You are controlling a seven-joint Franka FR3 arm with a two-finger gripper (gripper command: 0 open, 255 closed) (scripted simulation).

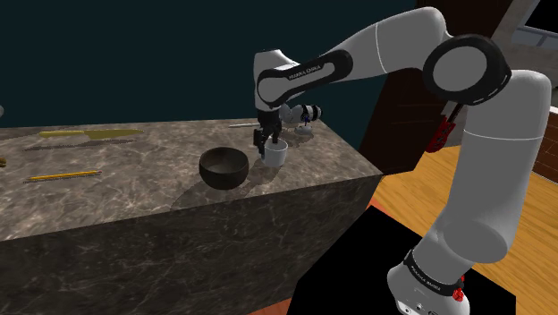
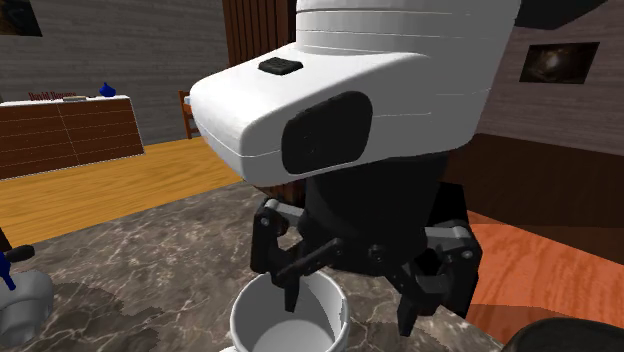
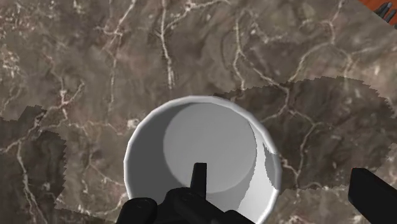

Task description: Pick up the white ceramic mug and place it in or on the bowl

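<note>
Presently the gripper (image 1: 266,143) is down over the white mug (image 1: 280,155), with the arm reaching in from the stand. The mug stands upright on the dark marbled counter (image 1: 134,192), close to the counter's end nearest the stand and roughly midway between its front and back edges. A dark bowl (image 1: 224,167) sits mouth up just beside the mug, on the shoulder view's left, apart from it. The pincer is open. In the wrist view one finger (image 3: 199,181) dips inside the mug and the other finger (image 3: 372,191) hangs outside over bare counter, clear of the wall, so nothing is clasped. A yellow pencil (image 1: 63,175) lies about midway between the front and back edges, toward the counter's far end. A small white and blue object (image 1: 302,114) sits by the back edge behind the mug; what it is cannot be told.
</note>
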